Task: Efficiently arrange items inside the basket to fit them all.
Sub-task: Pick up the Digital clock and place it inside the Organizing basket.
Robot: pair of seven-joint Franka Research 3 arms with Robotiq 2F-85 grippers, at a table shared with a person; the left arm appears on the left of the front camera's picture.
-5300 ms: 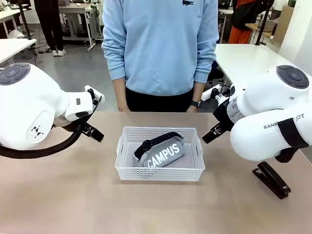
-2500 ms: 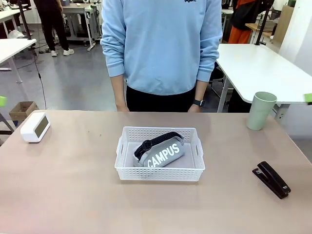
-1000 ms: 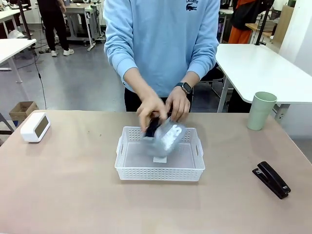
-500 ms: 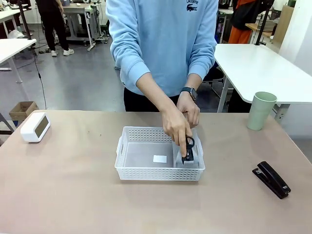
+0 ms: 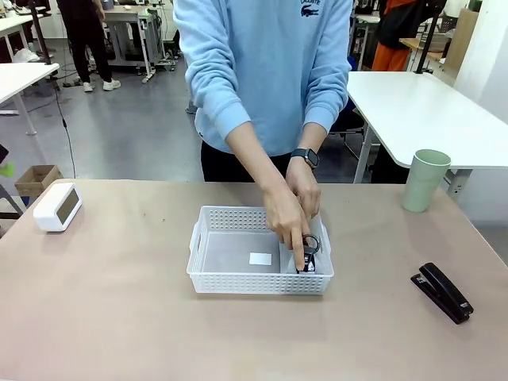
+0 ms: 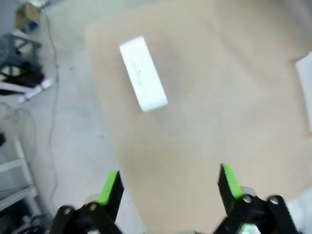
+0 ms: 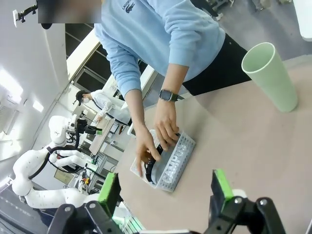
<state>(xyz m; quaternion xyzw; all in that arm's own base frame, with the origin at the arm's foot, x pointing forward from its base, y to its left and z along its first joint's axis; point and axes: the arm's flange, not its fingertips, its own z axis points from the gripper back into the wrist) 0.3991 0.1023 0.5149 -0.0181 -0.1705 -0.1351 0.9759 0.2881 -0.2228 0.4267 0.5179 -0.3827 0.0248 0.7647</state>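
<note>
Front: hands (image 5: pixel 287 216) tuck the pouch (image 5: pixel 311 245) into the basket (image 5: pixel 238 283). Wrist views: left gripper (image 6: pixel 169 176) and right gripper (image 7: pixel 164 179) gape, empty.

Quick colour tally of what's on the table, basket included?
White: 2 (basket, box)
Grey: 1 (pouch)
Black: 1 (stapler)
Green: 1 (cup)
Total: 5
</note>
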